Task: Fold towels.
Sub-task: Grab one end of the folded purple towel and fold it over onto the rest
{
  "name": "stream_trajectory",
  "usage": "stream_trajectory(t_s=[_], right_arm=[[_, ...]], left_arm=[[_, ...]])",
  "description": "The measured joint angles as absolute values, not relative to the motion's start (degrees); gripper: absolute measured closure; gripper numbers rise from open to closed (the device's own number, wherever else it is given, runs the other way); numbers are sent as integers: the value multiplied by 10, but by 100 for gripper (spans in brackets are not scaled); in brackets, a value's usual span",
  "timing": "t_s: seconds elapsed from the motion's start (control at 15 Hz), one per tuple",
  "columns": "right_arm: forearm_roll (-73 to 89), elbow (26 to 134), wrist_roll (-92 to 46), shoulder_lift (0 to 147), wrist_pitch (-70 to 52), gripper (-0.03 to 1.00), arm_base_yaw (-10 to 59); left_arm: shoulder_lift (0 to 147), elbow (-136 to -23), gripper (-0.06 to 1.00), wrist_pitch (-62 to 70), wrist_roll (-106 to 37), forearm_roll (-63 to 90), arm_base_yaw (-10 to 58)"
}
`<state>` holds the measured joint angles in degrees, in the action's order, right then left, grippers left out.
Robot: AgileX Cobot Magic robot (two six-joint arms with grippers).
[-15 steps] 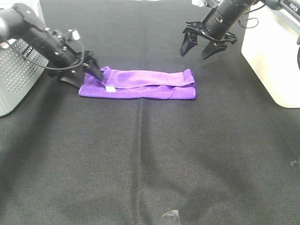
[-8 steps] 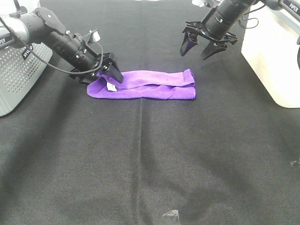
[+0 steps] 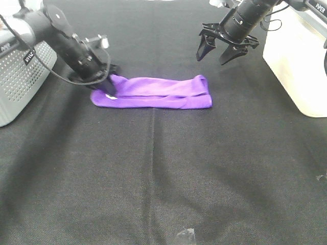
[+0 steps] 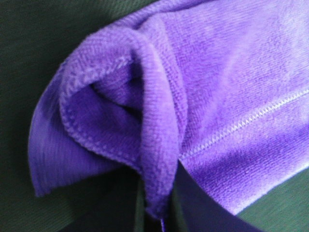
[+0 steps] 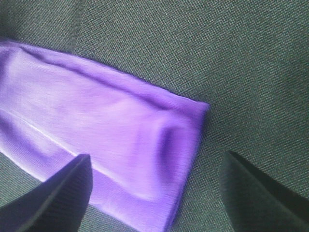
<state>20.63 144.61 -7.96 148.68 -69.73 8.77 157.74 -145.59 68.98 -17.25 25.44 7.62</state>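
A bench (image 3: 153, 178) covered in black woven cloth fills nearly the whole exterior view, from near edge to far edge. A faint crease (image 3: 153, 148) runs from near to far down the middle of the cloth. The light is soft and even, giving a paler grey sheen on the far half, while the cloth looks darker toward the near side. At the far left stands a grey perforated basket (image 3: 18, 89), cut by the picture's edge. At the far right stands a cream-white box (image 3: 296, 66) with rounded corners. A small clear scrap (image 3: 186, 235) lies at the near edge, and another speck (image 3: 321, 177) at the right edge.
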Motion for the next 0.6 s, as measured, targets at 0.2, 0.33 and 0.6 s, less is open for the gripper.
stream_trajectory(t_s=[0.2, 0.33, 0.6], right_arm=[[204, 1446, -80, 1471, -697, 27, 88], [191, 1446, -79, 1454, -698, 27, 88], [176, 1446, -79, 1420, -698, 27, 88]], left_arm=[[1560, -1471, 90, 691, -167, 233, 47], [1549, -1473, 90, 692, -178, 233, 50], [1537, -1473, 90, 692, -211, 238, 119]])
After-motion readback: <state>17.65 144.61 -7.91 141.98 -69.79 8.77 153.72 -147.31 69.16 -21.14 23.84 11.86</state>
